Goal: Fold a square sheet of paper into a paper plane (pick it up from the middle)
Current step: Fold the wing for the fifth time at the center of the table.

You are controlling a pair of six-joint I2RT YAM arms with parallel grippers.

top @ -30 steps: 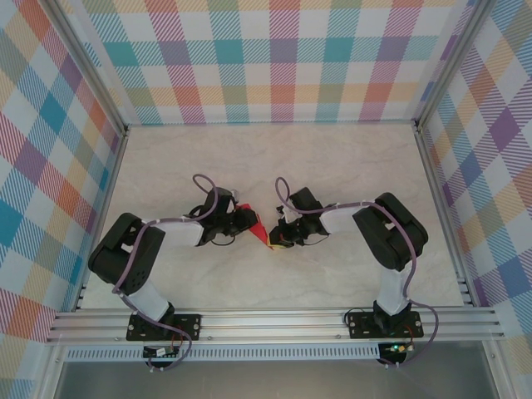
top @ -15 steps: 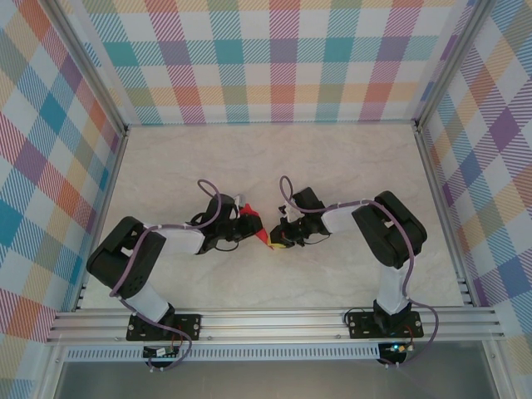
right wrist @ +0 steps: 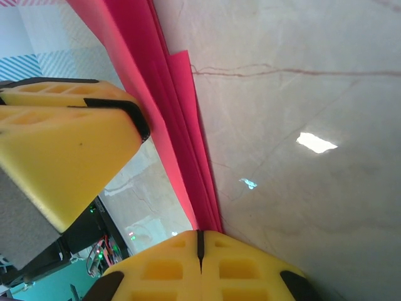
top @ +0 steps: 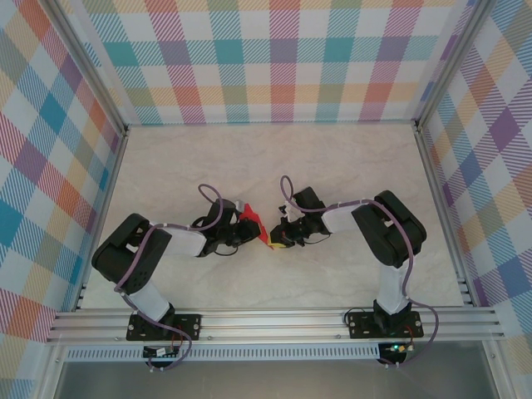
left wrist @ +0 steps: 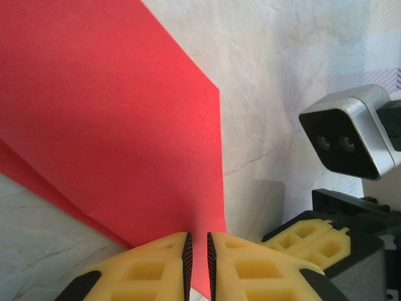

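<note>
**Work area.** The bench (top: 332, 166) is a pale marbled surface enclosed by plaid walls (top: 283, 58). Both arms reach inward and meet just in front of the bench centre.

**Task item.** The sheet of paper (top: 258, 224) is bright red and is suspended between the two hands, near the middle of the bench. It is no longer flat. In the right wrist view the sheet of paper (right wrist: 166, 94) shows several stacked layers with parallel fold edges, running as a narrow band from the upper left down to the hand. In the left wrist view it presents one broad red face (left wrist: 113, 113) with a straight right edge, and a lower layer projects along the left side.

**Left hand.** The left hand (top: 249, 226) approaches the sheet from the left. In its own view the left hand (left wrist: 198, 244) has its jaws drawn almost together, and the narrow slot between the pads is filled by the red paper. It is closing on the sheet at that edge.

**Right hand.** The right hand (top: 276, 239) approaches from the right. In its own view the right hand (right wrist: 200, 241) has its jaws fully together, and the lower end of the folded band enters the seam between them. It pinches the sheet there.

**Relative position.** The two hands are close together, on opposite sides of the sheet. The left hand's yellow fingers (right wrist: 69, 144) lie just beside the red band.
</note>
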